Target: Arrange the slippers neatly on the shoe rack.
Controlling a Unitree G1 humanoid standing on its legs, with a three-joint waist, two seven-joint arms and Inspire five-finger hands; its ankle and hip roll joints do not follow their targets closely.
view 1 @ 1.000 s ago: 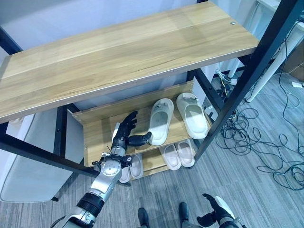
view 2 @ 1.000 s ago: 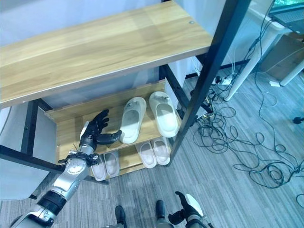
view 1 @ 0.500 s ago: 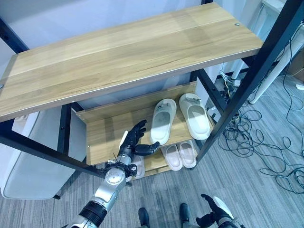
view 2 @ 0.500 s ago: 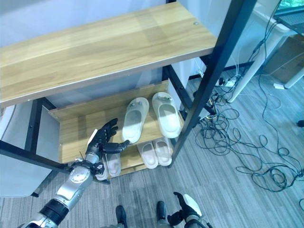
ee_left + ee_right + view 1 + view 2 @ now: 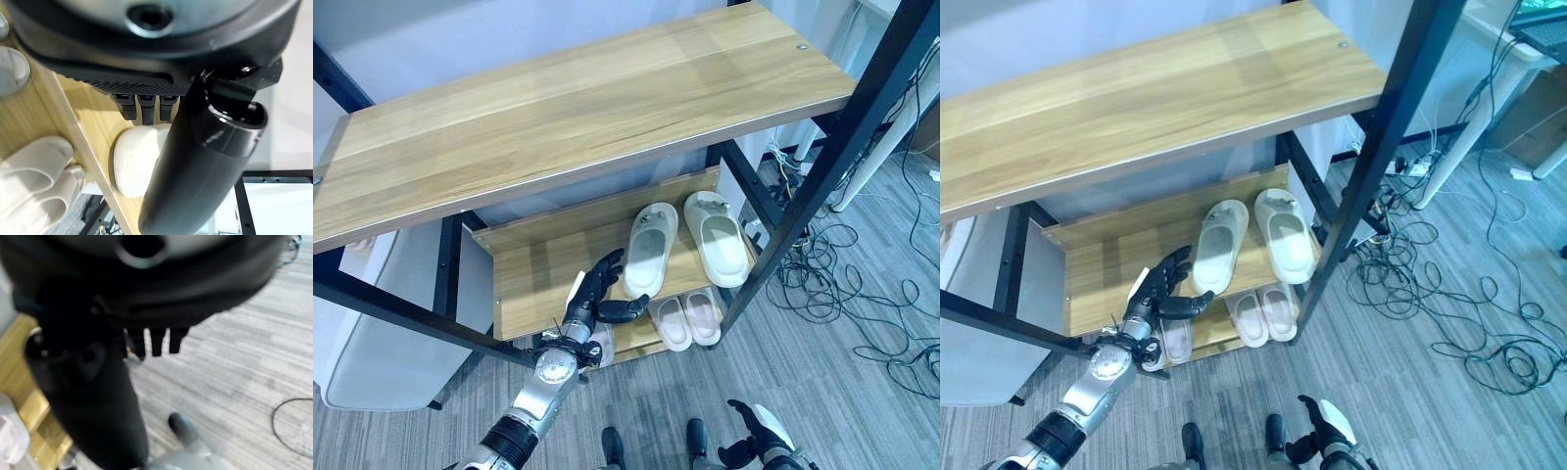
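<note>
Two white slippers [image 5: 649, 247] lay side by side at the middle shelf's [image 5: 538, 274] right end; the left hand [image 5: 597, 300] hovered open beside them, the right hand [image 5: 756, 439] hung low, fingers relaxed.

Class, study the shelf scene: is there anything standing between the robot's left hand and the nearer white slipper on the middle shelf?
Nothing visible does. The left hand is open at the front edge of the middle shelf, thumb pointing toward the left slipper of the pair. Bare wood lies between them. The right slipper sits beyond it.
</note>
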